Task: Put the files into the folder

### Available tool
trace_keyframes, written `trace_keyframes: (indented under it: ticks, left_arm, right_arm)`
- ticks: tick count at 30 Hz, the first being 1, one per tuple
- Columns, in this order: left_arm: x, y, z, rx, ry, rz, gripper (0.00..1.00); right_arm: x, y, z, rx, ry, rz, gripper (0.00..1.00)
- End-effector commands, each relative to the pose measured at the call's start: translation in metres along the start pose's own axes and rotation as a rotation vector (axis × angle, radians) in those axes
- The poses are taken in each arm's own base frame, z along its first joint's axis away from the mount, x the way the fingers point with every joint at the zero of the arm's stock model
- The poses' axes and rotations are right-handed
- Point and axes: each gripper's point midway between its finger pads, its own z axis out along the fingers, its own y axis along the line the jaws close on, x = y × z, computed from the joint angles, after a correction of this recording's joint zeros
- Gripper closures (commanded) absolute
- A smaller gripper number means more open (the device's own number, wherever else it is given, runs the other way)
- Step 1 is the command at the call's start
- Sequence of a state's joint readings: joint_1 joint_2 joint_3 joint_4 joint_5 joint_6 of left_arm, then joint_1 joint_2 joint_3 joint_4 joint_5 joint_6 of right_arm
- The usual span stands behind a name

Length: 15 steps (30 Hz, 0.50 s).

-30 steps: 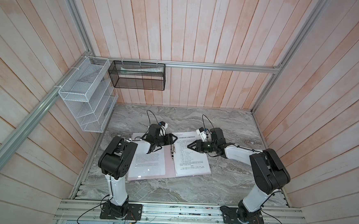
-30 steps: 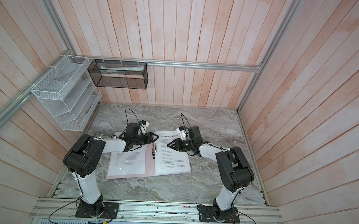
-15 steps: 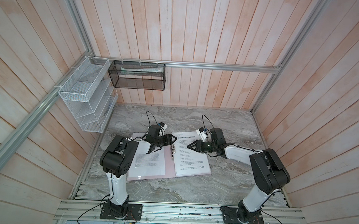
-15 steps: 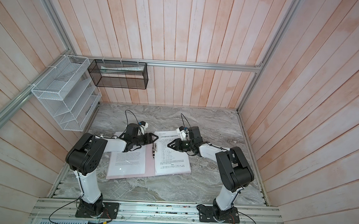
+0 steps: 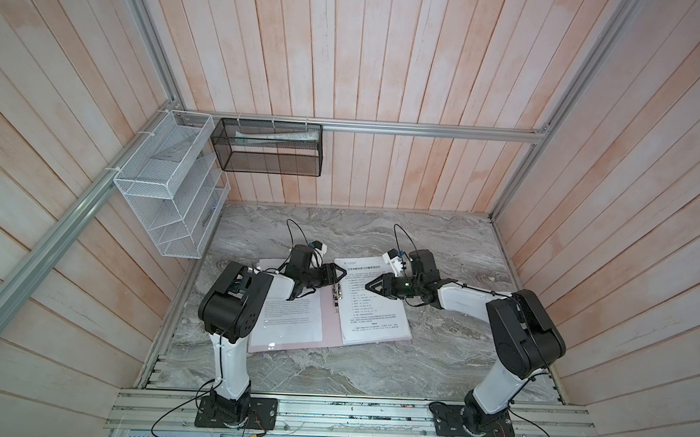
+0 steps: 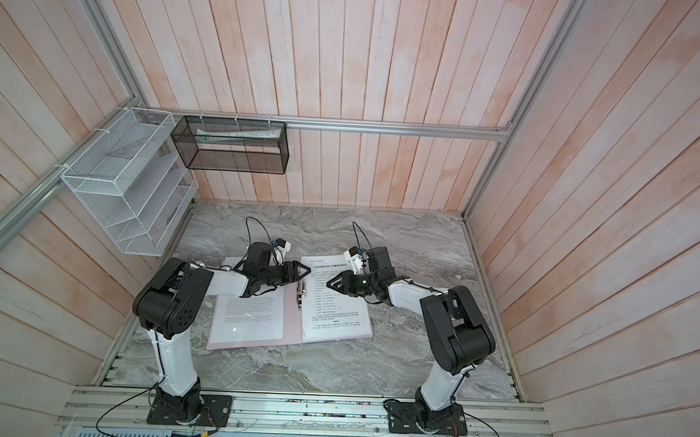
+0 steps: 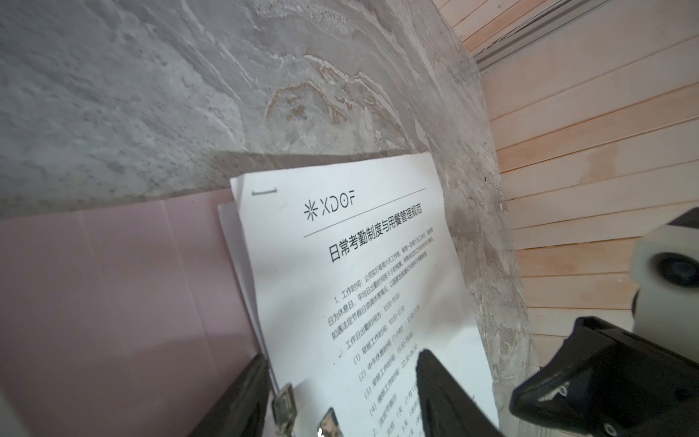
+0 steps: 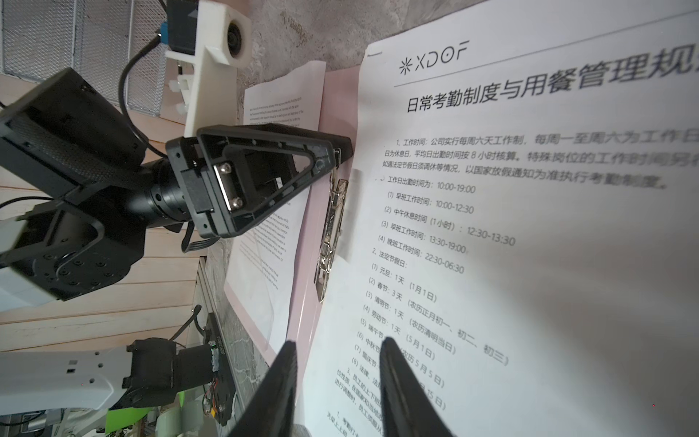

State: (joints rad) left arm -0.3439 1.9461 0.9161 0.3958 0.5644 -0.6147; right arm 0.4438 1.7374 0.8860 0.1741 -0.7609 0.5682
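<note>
The pale pink folder [image 5: 329, 328] [image 6: 292, 322] lies open and flat on the marble table. The files [image 5: 375, 317] [image 8: 491, 227], stapled white sheets with a bold heading, rest on its right half. Another printed sheet [image 5: 288, 320] covers the left half. A silver clip [image 5: 337, 295] [image 8: 333, 234] runs along the spine. My left gripper [image 5: 343, 274] [image 7: 342, 357] is open, with its fingers either side of the clip's far end. My right gripper [image 5: 368, 286] [image 8: 337, 342] is open just above the files' spine-side edge. It holds nothing.
A white wire-mesh rack [image 5: 167, 187] hangs on the left wall. A black mesh basket [image 5: 269, 148] with rolled papers hangs on the back rail. Wooden walls close in the marble table [image 5: 372, 375] on three sides.
</note>
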Motion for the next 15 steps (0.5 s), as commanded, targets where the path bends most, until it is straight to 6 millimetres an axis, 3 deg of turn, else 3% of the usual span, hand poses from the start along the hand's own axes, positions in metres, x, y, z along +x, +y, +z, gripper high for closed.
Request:
trace_keyframes:
  ticks: [1, 15]
  left_arm:
    - [-0.005, -0.010, -0.003, 0.043, -0.015, 0.010, 0.37]
    - [-0.002, -0.041, -0.025, 0.094, -0.037, 0.042, 0.38]
  right_arm:
    - [-0.001, 0.001, 0.004, -0.005, 0.014, -0.015, 0.65]
    - [-0.008, 0.002, 0.002, 0.020, 0.017, -0.035, 0.66]
